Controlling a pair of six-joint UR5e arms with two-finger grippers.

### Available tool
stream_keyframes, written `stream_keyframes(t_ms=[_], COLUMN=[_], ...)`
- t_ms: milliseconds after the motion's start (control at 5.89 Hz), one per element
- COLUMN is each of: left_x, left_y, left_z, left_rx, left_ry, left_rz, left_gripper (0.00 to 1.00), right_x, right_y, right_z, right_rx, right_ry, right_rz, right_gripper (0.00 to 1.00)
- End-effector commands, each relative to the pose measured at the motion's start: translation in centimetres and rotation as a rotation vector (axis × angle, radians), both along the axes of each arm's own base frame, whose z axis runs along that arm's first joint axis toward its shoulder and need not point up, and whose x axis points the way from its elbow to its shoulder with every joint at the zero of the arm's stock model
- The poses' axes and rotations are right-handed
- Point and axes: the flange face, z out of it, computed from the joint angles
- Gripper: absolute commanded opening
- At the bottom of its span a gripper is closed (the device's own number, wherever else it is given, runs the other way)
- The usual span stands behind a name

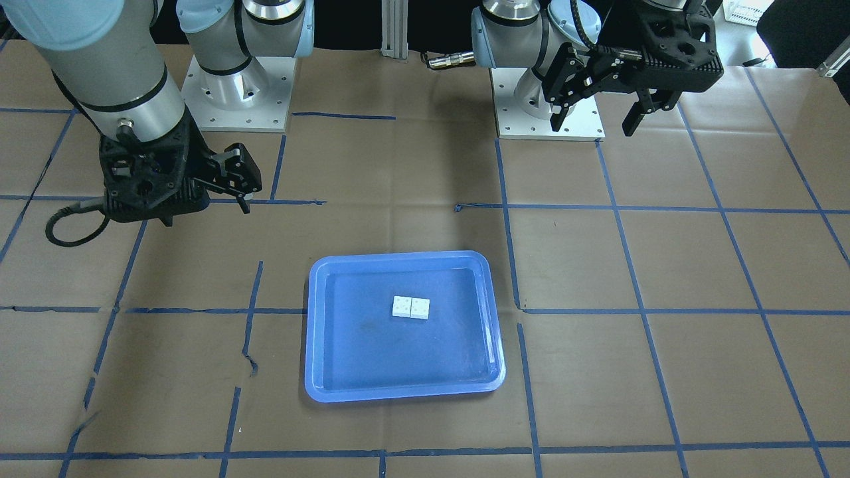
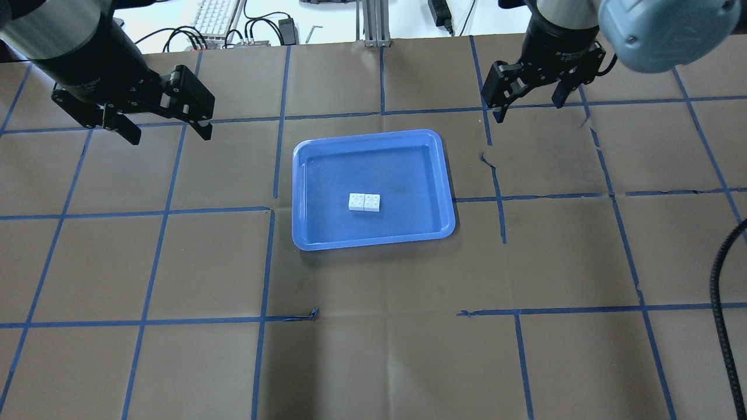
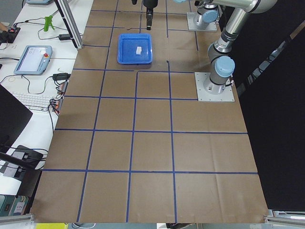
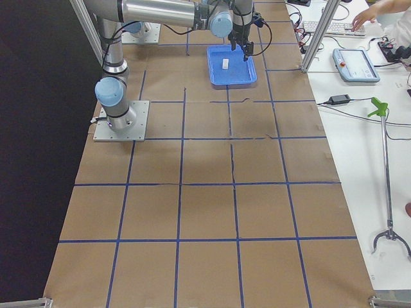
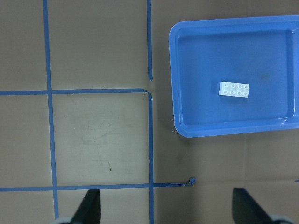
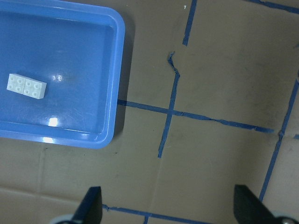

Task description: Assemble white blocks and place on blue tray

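Note:
The two white blocks [image 2: 364,202] lie side by side, touching, studs up, near the middle of the blue tray [image 2: 408,169]. They also show in the front view [image 1: 411,308], the left wrist view [image 5: 234,89] and the right wrist view [image 6: 26,87]. My left gripper [image 2: 170,137] is open and empty, above the table to the tray's left and apart from it. My right gripper [image 2: 528,109] is open and empty, above the table to the tray's right. The tray also shows in the front view [image 1: 372,352] and both wrist views [image 5: 201,107] [image 6: 84,93].
Brown paper with a blue tape grid [image 2: 502,198] covers the table. The arm bases [image 1: 548,119] stand at the robot's side. A keyboard and cables [image 2: 216,20] lie past the far edge. A pendant [image 4: 356,64] and a green grabber [image 4: 385,160] lie on the side bench.

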Motion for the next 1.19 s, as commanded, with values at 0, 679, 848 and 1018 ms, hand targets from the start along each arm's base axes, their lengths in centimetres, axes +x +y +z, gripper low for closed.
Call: stream_keyframes(t_ms=[0,679,848,1018], left_x=[-0.06,-0.08,-0.01,-0.01], left_y=[-0.02,-0.08,-0.05,-0.05], left_z=[-0.04,-0.03,0.11,0.11], left_rx=[0.001,0.001,-0.002,-0.002], left_ry=[0.0,0.002,0.001,0.001], left_rz=[-0.001,-0.001,0.0,0.0], left_gripper=[0.99,0.99,0.99,0.99], right_x=[-0.4,-0.54,-0.46,-0.46], right_y=[1.77,2.57,2.59,2.59], right_z=[1.73,2.59,2.59,2.59], right_rx=[0.009,-0.006,-0.006,-0.006], right_ry=[-0.002,0.01,0.01,0.01], right_rz=[-0.089,-0.134,-0.132,-0.132], right_gripper=[1.0,1.0,1.0,1.0])
